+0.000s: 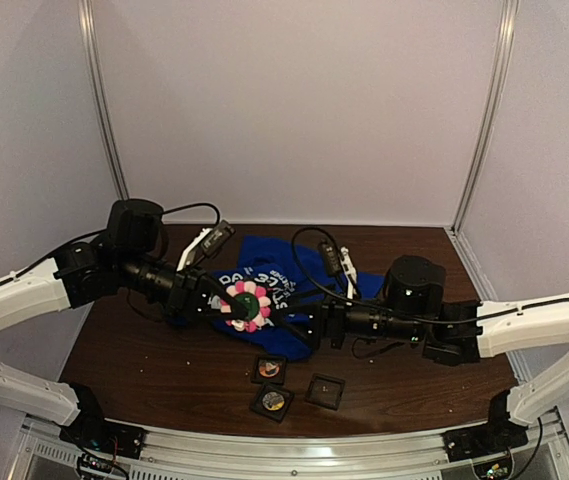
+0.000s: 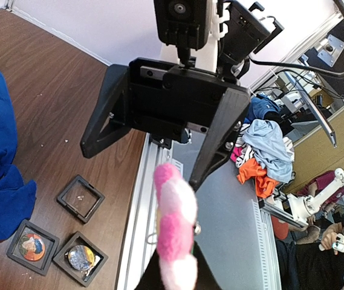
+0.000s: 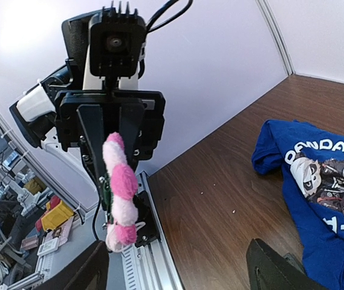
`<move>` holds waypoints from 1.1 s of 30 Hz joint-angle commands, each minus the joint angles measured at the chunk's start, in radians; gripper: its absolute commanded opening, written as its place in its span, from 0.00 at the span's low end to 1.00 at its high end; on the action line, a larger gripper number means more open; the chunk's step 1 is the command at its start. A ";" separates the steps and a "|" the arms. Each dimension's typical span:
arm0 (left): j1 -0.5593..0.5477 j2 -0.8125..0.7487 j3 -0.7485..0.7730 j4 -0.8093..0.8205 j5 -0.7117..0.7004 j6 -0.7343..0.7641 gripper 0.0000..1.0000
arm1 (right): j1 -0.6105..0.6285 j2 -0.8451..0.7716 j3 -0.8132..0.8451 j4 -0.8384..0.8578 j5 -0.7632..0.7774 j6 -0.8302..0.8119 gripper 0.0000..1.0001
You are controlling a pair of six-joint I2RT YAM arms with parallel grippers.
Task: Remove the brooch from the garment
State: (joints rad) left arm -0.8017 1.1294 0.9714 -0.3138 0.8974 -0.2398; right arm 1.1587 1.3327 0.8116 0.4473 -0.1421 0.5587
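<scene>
Brooch sat at the centre of the overhead view, a plush flower with pink and white petals around a green middle, raised between the two arms. The left gripper reached it from the left and was clamped shut on it. In the right wrist view its dark fingers pinched the flower edge-on, left of centre, so that only a stack of pink and white petals showed against the pale wall.

The right gripper faced the flower from the right with its jaws spread wide. In the left wrist view its two black fingers splayed across the middle of the frame. One tip sat just above the top petal; whether it touched could not be told.

The garment, a royal-blue T-shirt with white lettering and a dark print, lay crumpled on the brown table in the upper centre of the overhead view. In the right wrist view it lay at the right edge, well apart from the flower.

Three small black square cases lay on the wood near the bottom centre, two with a round colourful piece inside.
</scene>
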 commanded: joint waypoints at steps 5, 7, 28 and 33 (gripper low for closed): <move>0.019 0.007 0.028 0.048 0.072 0.000 0.00 | 0.033 0.010 0.033 -0.140 -0.010 -0.151 0.83; 0.019 0.015 0.030 0.051 0.089 -0.003 0.00 | 0.052 0.044 0.049 -0.147 0.024 -0.163 0.83; 0.019 0.021 0.023 0.065 0.110 -0.013 0.00 | 0.096 0.114 0.110 -0.020 -0.026 -0.180 0.84; 0.019 0.026 0.023 0.065 0.110 -0.013 0.00 | 0.097 0.104 0.111 -0.014 -0.060 -0.166 0.83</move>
State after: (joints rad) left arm -0.7872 1.1412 0.9730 -0.2855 0.9886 -0.2470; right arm 1.2503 1.4620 0.9009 0.4038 -0.1604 0.3885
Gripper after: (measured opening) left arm 0.064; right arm 0.837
